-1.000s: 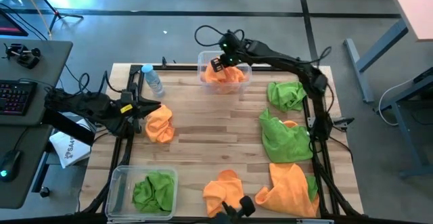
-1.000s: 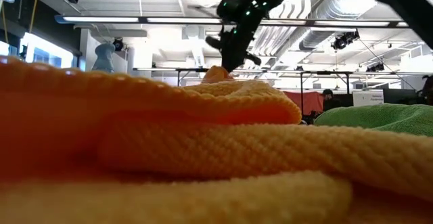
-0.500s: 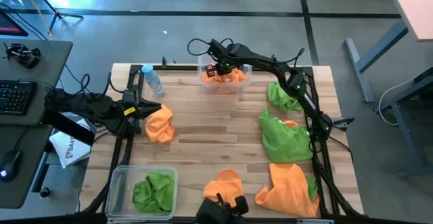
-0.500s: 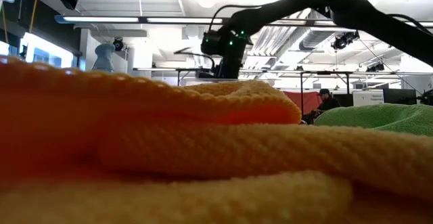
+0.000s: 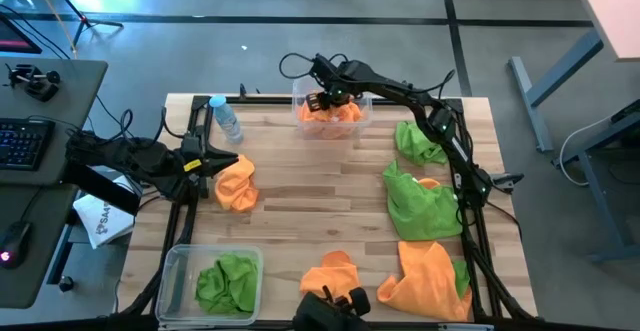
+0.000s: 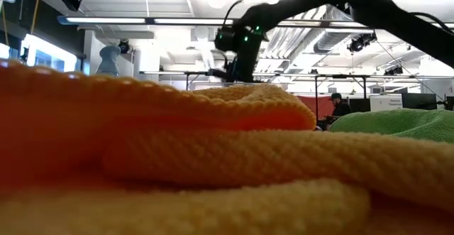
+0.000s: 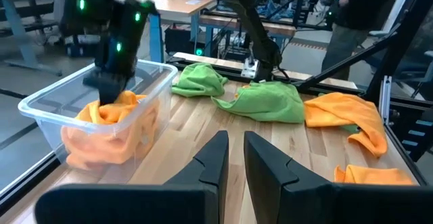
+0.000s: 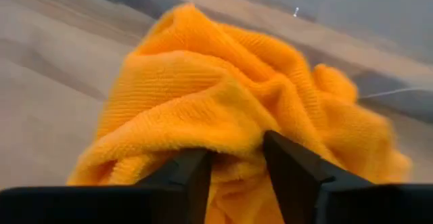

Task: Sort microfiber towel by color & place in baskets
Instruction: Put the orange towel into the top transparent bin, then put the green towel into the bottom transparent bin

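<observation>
1. Step in hand: the right hand [image 5: 322, 102] is over the far-edge basket [image 5: 301, 89] of the bench [image 5: 310, 196], releasing an orange towel [image 5: 335, 114] into it. In the right wrist view its fingers [image 8: 183, 176] stand apart with orange cloth bulging between them; the towel appears to be let go, not clamped.
2. The left hand [image 7: 232, 158] waits at the left edge of the bench, fingers together and empty, just beside a loose orange towel [image 5: 236, 182].
3. Sorted so far: orange cloth in the far basket; green towels [image 5: 226, 280] in the near-left basket [image 5: 172, 271].
4. Left to sort: two green towels [image 5: 420, 199] along the right edge, orange towels [image 5: 425, 276] at the near-right corner and near edge, and the loose orange towel at the left.
5. Next move, as a judgement: lift the right hand clear of the basket wall, then go to the nearest towel on the right edge. A fold could snag on a finger.
6. View differences: the high view alone shows both baskets and the water bottle [image 5: 227, 117]. The left wrist view shows the orange pile from the side. The low view is largely blocked by an orange towel against the lens.
</observation>
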